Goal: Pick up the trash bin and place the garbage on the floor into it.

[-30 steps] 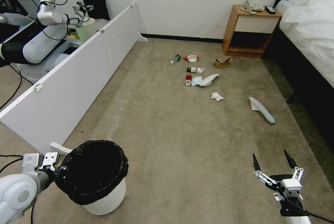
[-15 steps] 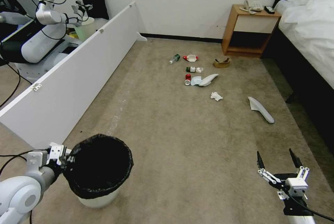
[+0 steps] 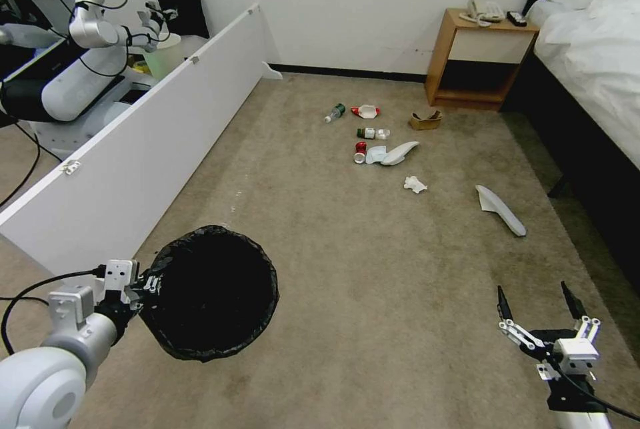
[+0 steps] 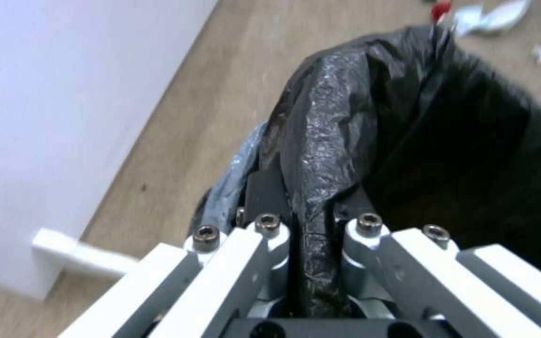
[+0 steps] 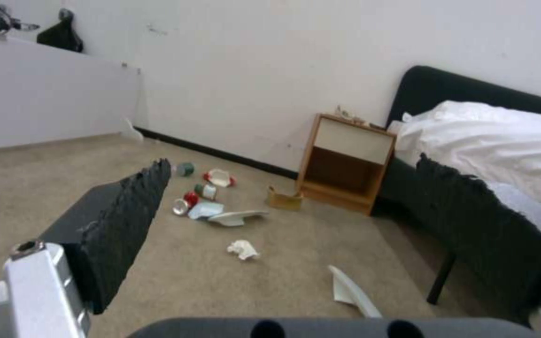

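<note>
Black crinkled liner hides the trash bin (image 3: 212,292) walls and inside; contents cannot be made out. The left gripper (image 3: 148,285) pinches its rim, lower left. The right gripper (image 3: 541,304), fingers spread, hovers over carpet (image 3: 347,269), well apart from scattered garbage (image 3: 380,149).

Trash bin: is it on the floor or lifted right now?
Lifted. The left gripper is clamped on the trash bin rim, and the head view looks into its black-lined mouth with no white base on the floor.
</note>
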